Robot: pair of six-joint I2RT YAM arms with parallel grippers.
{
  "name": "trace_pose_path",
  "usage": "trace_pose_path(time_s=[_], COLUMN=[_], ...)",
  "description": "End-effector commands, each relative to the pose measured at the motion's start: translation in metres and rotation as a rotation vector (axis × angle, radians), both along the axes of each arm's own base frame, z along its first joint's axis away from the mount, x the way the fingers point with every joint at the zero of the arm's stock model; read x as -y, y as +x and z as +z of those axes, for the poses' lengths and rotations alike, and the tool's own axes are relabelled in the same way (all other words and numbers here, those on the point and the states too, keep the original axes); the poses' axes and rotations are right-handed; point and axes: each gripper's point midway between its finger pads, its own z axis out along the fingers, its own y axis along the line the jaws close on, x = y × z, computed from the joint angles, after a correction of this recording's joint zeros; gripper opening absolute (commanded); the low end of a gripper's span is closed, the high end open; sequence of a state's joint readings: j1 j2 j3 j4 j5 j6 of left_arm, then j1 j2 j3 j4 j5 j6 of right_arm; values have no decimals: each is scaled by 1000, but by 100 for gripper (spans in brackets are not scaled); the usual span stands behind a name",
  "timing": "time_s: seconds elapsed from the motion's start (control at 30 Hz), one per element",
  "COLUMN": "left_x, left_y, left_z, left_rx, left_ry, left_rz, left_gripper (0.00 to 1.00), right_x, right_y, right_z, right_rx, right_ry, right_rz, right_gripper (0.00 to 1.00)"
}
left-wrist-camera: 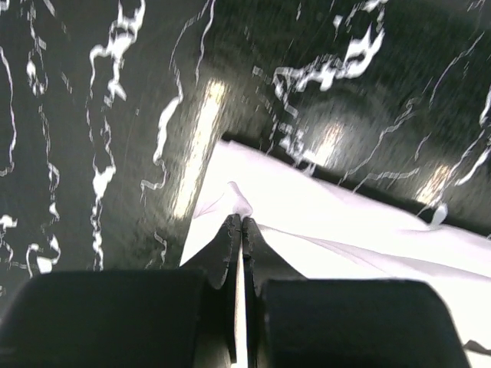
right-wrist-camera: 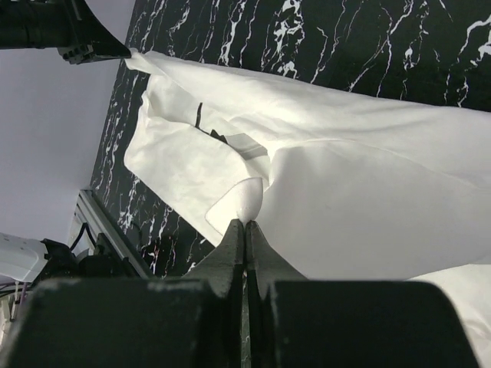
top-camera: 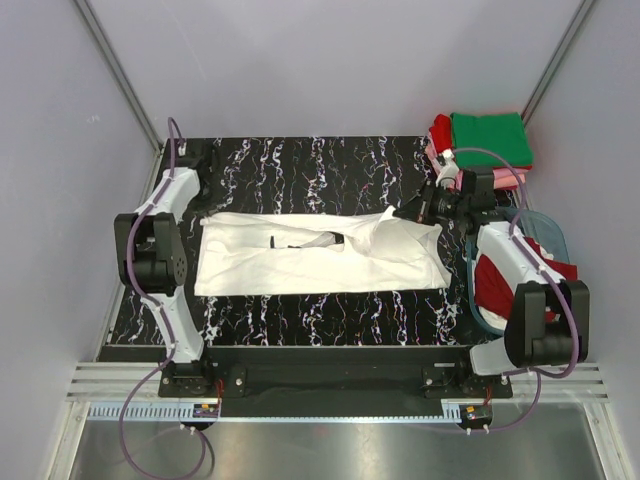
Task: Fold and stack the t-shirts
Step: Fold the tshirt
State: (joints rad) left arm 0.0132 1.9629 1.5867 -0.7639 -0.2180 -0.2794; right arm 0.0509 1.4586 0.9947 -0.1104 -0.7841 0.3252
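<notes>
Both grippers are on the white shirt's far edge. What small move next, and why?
Probably lower both ends together and let go. The left gripper is shut on the far-left corner of the white t-shirt, the right gripper on a fold at its far-right side, and the cloth between them is partly lifted and rumpled; an even lowering would lay that edge down on the shirt.

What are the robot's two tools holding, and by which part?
Both grip the white cloth t-shirt with black print: left tool pinches a corner, right tool a rounded fold.
</notes>
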Motion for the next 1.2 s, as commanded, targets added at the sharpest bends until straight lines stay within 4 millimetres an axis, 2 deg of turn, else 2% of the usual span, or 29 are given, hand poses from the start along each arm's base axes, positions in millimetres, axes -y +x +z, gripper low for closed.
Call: trace_pose_path(time_s=[0.0,0.2,0.4,0.47,0.5,0.53,0.57,0.6,0.63,0.67,0.7,0.73,0.77,0.83,0.93,1.0,1.07,1.1,1.13,1.17], left_x=[-4,-4,-3,-4,-4,-8,-3,-4,-13,-17,-20,-26,-28,-24,-14,-6,7,12,17,27], left_y=[-5,-30,-47,-52,-58,-62,-66,-75,-84,-90,-96,-106,-107,-105,-90,-78,-65,-60,-53,-50], left_z=[25,17,17,18,13,13,13,12,14,15,18,17,30,40,55,57,52,49,39,32], left_rx=[72,44,37,38,23,19,15,-9,-16,-16,0,-2,48,104,183,212,201,195,168,149], left_ry=[27,30,33,37,40,60,69,74,115,132,141,163,157,124,59,33,9,11,15,12], left_rz=[16,18,15,22,22,36,26,56,90,115,160,185,206,220,192,161,116,98,85,59], left_gripper=[0,0,0,0,0,0,0,16,32,47,64,85,93,95,92,89,87,86,86,85], right_x=[6,13,20,27,30,36,45,49,54,63,68,75,84,88,83,76,61,54,38,35], right_y=[-5,-17,-36,-41,-45,-49,-54,-60,-66,-72,-76,-82,-83,-84,-73,-68,-62,-59,-58,-55], right_z=[19,22,16,4,7,3,-16,-13,-20,-39,-36,-43,-48,-44,-29,-35,-34,-45,-44,-60], right_rx=[69,63,39,0,3,-21,-66,-79,-109,-149,-153,-183,-189,-185,-168,-210,-226,-277,-283,-330], right_ry=[-14,-34,-40,-57,-54,-63,-80,-47,-46,-60,-34,-47,-62,-69,-63,-48,-3,8,5,-38], right_rz=[-40,-92,-157,-209,-243,-292,-367,-423,-471,-539,-598,-647,-704,-729,-697,-664,-607,-596,-551,-565], right_gripper=[0,0,0,0,0,0,0,11,31,52,71,74,78,80,78,78,75,75,74,74])
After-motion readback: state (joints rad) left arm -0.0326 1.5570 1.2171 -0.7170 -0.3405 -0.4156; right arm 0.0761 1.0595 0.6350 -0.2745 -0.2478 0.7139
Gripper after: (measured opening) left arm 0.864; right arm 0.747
